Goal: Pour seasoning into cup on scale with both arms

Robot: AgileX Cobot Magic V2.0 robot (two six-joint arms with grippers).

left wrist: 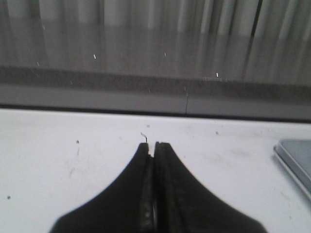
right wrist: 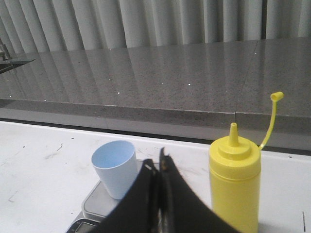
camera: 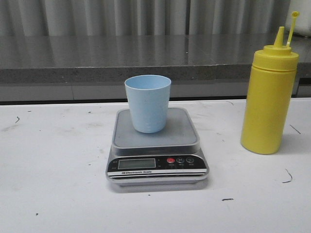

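Here the seasoning (right wrist: 234, 187) stands just beside the closed right hand (right wrist: 159, 162).

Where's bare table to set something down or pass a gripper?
Widest: left of the scale, out to the table edge. Also a strip in front of the scale. Narrower gap between scale and bottle. Crowded: the platform, taken by the cup.
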